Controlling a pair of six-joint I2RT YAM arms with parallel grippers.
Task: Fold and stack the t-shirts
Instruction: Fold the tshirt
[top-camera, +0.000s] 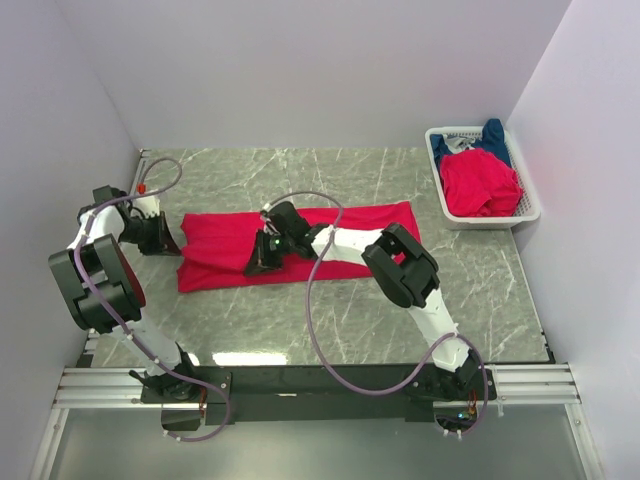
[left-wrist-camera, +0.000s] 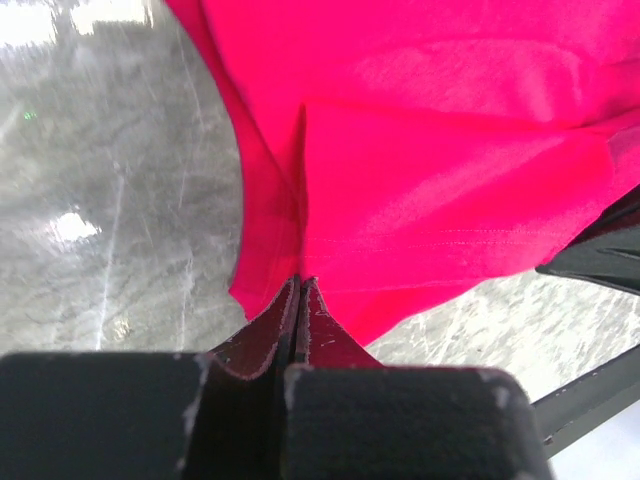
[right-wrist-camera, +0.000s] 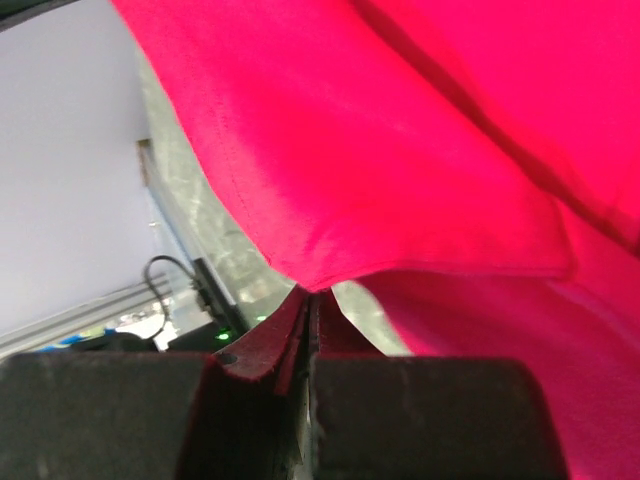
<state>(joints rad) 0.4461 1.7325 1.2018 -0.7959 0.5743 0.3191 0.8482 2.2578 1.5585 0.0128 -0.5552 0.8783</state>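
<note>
A bright red t-shirt (top-camera: 345, 225) lies as a long folded strip across the middle of the marble table (top-camera: 330, 320). My left gripper (top-camera: 175, 245) is at the strip's left end, shut on a corner of the cloth. In the left wrist view the red shirt (left-wrist-camera: 430, 150) runs straight into the closed tips of that gripper (left-wrist-camera: 300, 283). My right gripper (top-camera: 257, 267) sits at the strip's near edge, left of centre, shut on a fold of the shirt (right-wrist-camera: 400, 150); the cloth rises from its tips (right-wrist-camera: 312, 294).
A white mesh basket (top-camera: 531, 207) stands at the back right by the wall, holding a crumpled red shirt (top-camera: 480, 185) and a dark blue one (top-camera: 492, 138). Walls close in on the left, back and right. Purple cables loop from both arms.
</note>
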